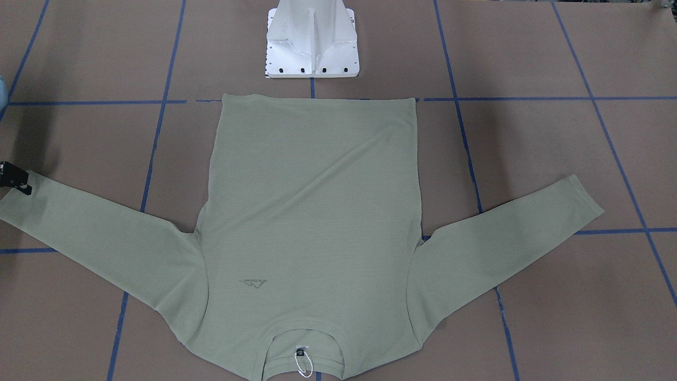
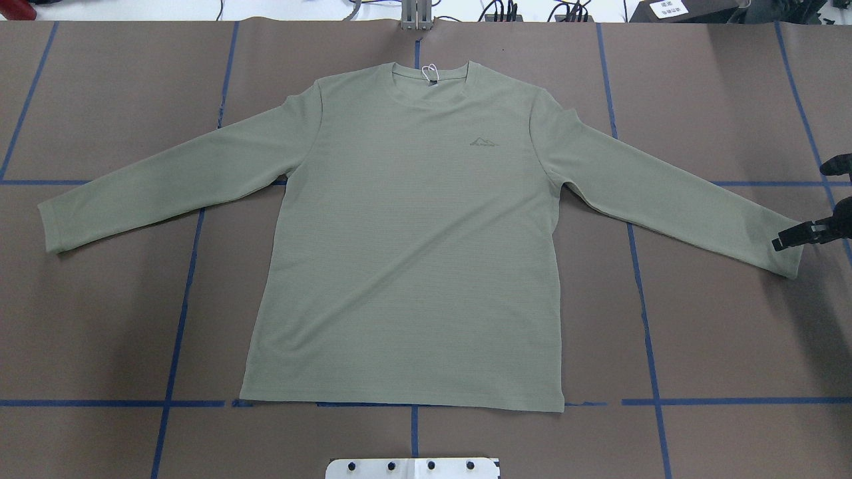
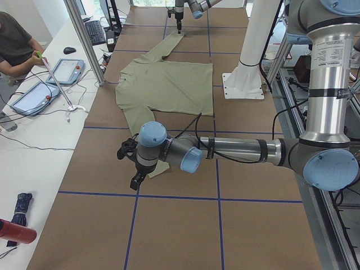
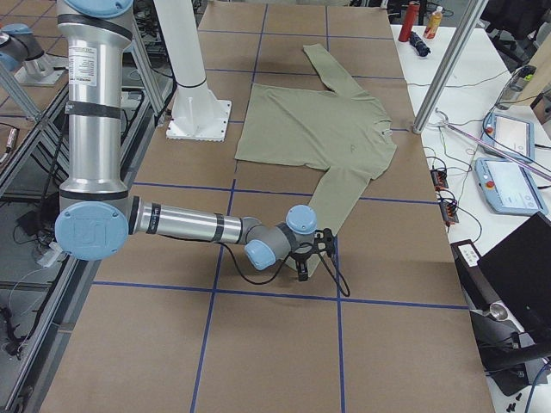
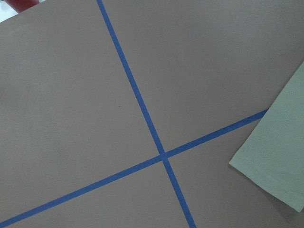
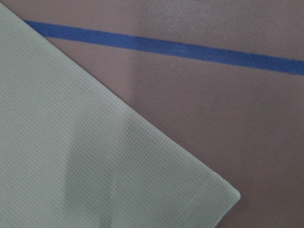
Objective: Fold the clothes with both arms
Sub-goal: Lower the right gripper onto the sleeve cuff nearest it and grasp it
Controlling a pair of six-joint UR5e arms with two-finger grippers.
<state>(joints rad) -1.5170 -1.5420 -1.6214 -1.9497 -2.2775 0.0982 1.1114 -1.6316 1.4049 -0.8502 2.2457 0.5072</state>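
Left fingers (image 3: 135, 181) hang beside the left cuff (image 2: 53, 226), way left of the pedestal (image 2: 413, 468). They're spread. The shirt (image 2: 406, 253) is flat on the desk (image 2: 719, 346), hem toward the pedestal. It's a soft, light, floppy knit, so I'd pinch the cuffs. Right fingers (image 2: 795, 236), far right, look spread at the right cuff (image 2: 782, 259).

Def a robotics lab, not anyone's home. Big table (image 2: 732, 319) covered w/ brown paper and gridded w/ blue tape (image 5: 163, 156). There are two industrial arms, left arm (image 3: 242, 151) and right arm (image 4: 181, 222), plus a white bolted-down pedestal (image 1: 312, 47) in the middle. The side bench has teach pendants (image 4: 510, 185), there are cables (image 2: 504, 9) along the far edge, and an operator (image 3: 14, 45) sits by aluminium frame posts (image 3: 84, 39).
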